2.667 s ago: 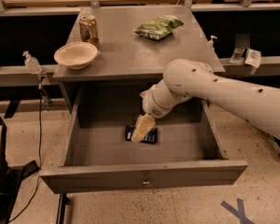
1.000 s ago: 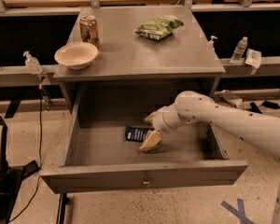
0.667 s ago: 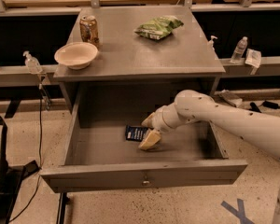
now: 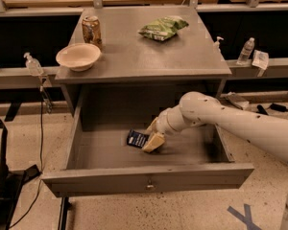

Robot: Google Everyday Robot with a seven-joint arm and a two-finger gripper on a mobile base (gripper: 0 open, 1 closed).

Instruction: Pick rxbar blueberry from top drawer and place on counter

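Observation:
The top drawer stands pulled open under the counter. The rxbar blueberry, a small dark navy wrapper, lies flat on the drawer floor near the middle. My gripper is low inside the drawer, its tan fingers right at the bar's right end and covering part of it. The white arm reaches in from the right.
On the counter sit a green-and-white chip bag, a beige bowl and a can. The drawer's side walls and front panel hem in the gripper. Bottles stand on the side rails. A wooden tabletop runs behind.
The gripper has gone down into the drawer and moved a little right, from above the bar to its right end on the drawer floor. The bar has turned a little.

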